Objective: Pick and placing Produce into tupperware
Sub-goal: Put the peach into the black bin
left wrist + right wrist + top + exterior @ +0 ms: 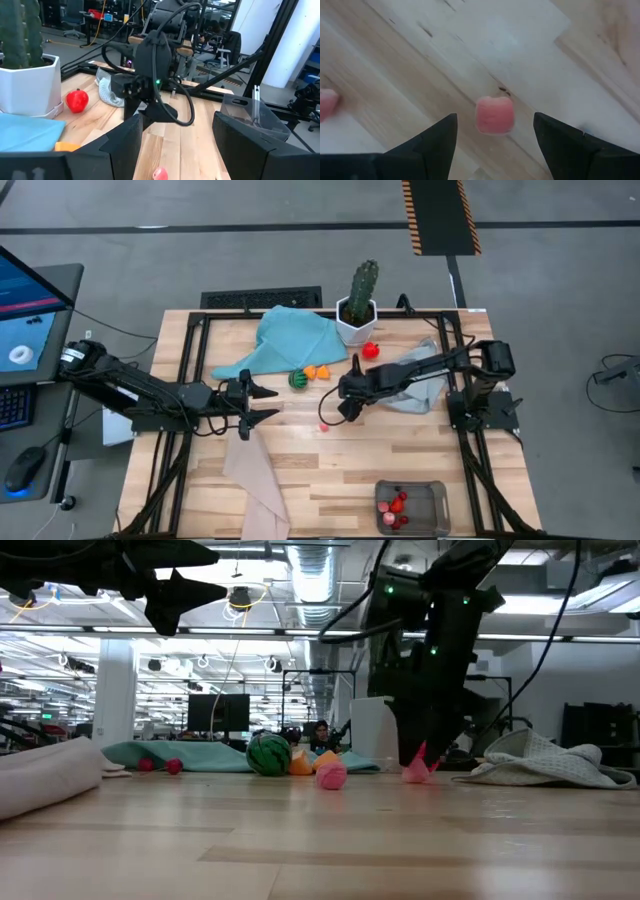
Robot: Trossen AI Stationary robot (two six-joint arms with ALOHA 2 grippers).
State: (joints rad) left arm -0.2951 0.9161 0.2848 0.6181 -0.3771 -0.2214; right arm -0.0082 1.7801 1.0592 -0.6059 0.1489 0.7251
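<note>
Your right gripper (495, 131) hangs with fingers wide over the pink piece (494, 115) mid-table, well apart from the tupperware (436, 498) at the near edge; an off-centre close may roll it away.

Even overhead lighting; ceiling strip lamps (150, 630) glare in the low view. The table (330, 470) shows soft, faint shadows. Right wrist view blurred beyond the fingers: pink piece (494, 115) and wood lack sharp edges.
</note>
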